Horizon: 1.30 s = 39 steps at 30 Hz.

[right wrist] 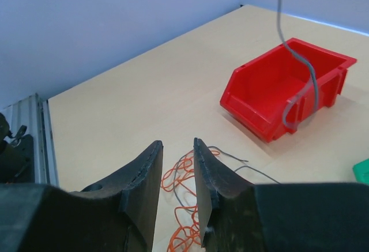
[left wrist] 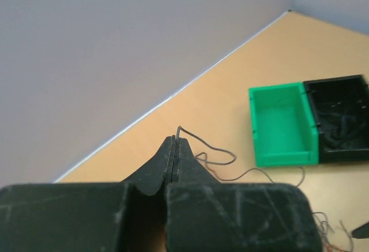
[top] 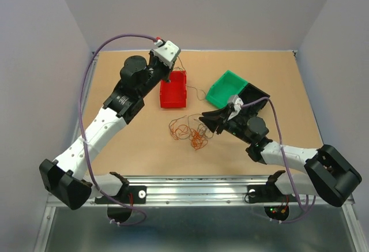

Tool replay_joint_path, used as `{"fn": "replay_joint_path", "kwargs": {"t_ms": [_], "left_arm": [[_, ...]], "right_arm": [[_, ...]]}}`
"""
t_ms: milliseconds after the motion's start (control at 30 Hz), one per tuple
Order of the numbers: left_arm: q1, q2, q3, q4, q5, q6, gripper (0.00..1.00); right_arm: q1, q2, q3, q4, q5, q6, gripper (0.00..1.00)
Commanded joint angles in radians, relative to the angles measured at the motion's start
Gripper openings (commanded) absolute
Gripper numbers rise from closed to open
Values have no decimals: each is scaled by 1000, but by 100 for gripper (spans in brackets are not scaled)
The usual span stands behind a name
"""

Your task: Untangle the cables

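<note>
The cables (top: 189, 131) lie as a loose orange-red and dark bunch on the table's middle. My left gripper (top: 168, 78) is raised over the red bin (top: 173, 92) and is shut on the end of a thin grey wire (left wrist: 207, 148). In the left wrist view the jaws (left wrist: 175, 140) are pressed together with the wire sticking out of the tip. That wire (right wrist: 300, 61) hangs down in front of the red bin (right wrist: 288, 85). My right gripper (top: 205, 117) is open and empty just right of the bunch. Its fingers (right wrist: 177, 145) frame the orange loops (right wrist: 187, 177) below.
A green bin (top: 226, 87) and a black bin (top: 255, 96) stand side by side at the right rear, and both show in the left wrist view (left wrist: 282, 125) (left wrist: 340, 119). Grey walls enclose the table on three sides. A metal rail (top: 190, 185) runs along the near edge.
</note>
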Motion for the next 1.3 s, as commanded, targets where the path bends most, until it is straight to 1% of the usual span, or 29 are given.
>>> {"fn": "replay_joint_path", "kwargs": {"t_ms": [0,33,133,233,300,433,633,800,1000,1033,1133,1267], "left_arm": [[79,35,-43,185,105,-16,0],[108,49,-53,205,117,-13,0],[148,105,-79,237,159,-19,0],[167,147,-103,264,172,-19,0],[170,202,-103,280,165,-20,0],[185,334,-34,256,129,-29,0],[223,414,13,234,107,-54,0],[233,374,-11,248,113,-63,0],[233,222,-120,328,38,-72,0],[233,180,-151,336,31,-72,0],[233,115,-220,385,24,-74,0],[228,29,-249,402,-16,-86,0]], "right_arm": [[6,-46,-33,59,101,-15,34],[6,-52,-36,59,111,-15,34],[6,-75,-51,59,148,-11,34],[6,-92,-63,59,161,-9,34],[6,-100,-68,59,162,-9,34],[6,-112,-79,59,166,-11,34],[6,-141,-96,59,177,-14,34],[6,-146,-100,59,184,-15,34],[8,-144,-100,59,192,-17,34],[6,-143,-100,59,195,-15,34],[6,-138,-99,59,200,-17,34],[6,-129,-91,59,198,-17,34]]}}
